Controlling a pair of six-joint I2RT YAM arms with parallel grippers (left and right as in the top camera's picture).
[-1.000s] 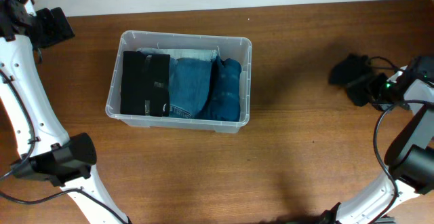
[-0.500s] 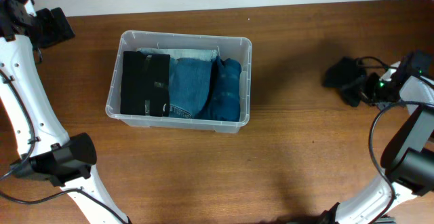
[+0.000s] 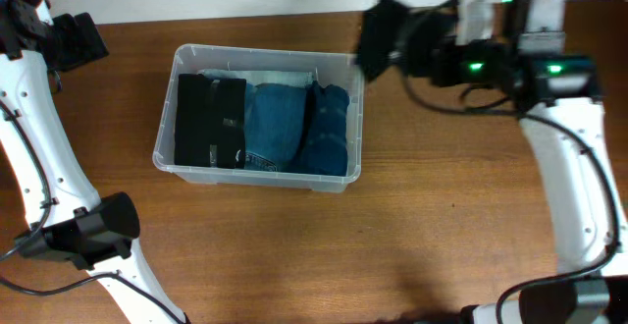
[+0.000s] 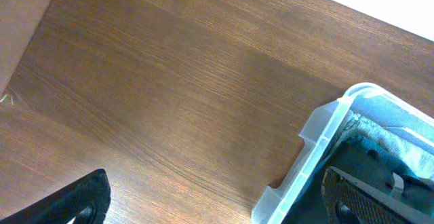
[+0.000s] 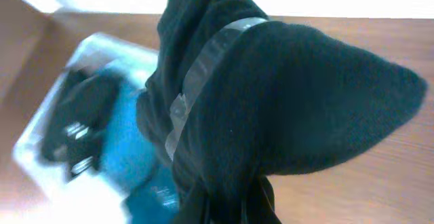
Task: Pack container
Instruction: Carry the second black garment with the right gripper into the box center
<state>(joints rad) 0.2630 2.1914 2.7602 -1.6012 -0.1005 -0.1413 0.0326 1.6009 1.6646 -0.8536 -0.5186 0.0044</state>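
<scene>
The container (image 3: 355, 118) is a clear plastic bin at the table's left centre. It holds a black folded garment (image 3: 209, 121), blue jeans (image 3: 275, 123) and a darker blue cloth (image 3: 329, 128). My right gripper (image 3: 417, 51) is shut on a black garment (image 3: 379, 31) and holds it in the air by the bin's far right corner. In the right wrist view that garment (image 5: 271, 102), with a grey stripe, hides the fingers, and the bin (image 5: 47, 125) is blurred below left. My left gripper (image 4: 217, 207) is open and empty beside the bin's corner (image 4: 325, 142).
The left arm's gripper (image 3: 80, 37) is at the table's far left corner, apart from the bin. A pale wall runs along the table's far edge (image 3: 294, 10). Bare wood lies in front of and to the right of the bin.
My right arm has swung from the table's right edge up and to the left, carrying the black garment to the bin's far right corner. The left arm has not moved.
</scene>
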